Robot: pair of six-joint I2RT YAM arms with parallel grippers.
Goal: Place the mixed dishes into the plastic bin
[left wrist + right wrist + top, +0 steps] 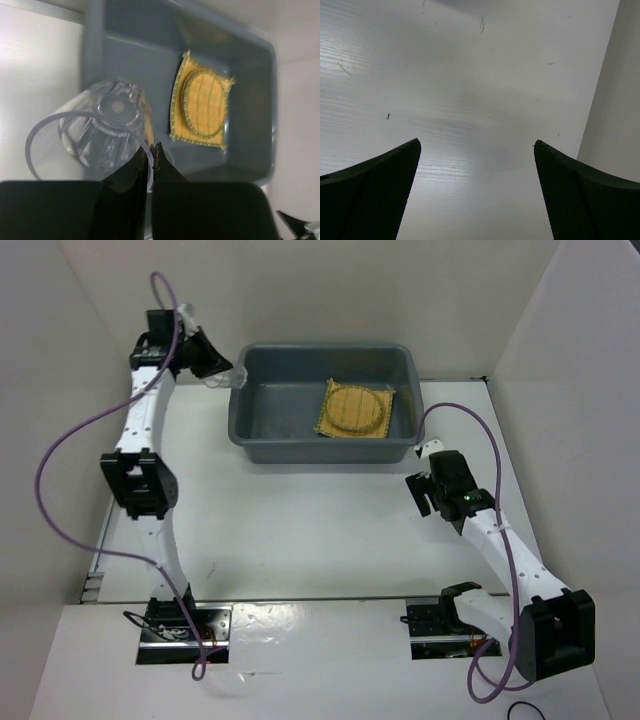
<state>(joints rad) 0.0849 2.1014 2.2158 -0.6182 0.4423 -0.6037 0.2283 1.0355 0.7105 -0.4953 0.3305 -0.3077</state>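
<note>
The grey plastic bin stands at the back middle of the table. In it lies the square yellow mat with a round yellow dark-rimmed disc on top. The orange disc does not show apart from these. My left gripper is shut on the rim of the clear glass and holds it at the bin's left rim. In the left wrist view the gripper pinches the glass, tilted over the bin's left edge, with mat and disc beyond. My right gripper is open and empty over bare table.
White walls enclose the table on the left, back and right. The right wall shows close to my right gripper in the right wrist view. Purple cables loop off both arms.
</note>
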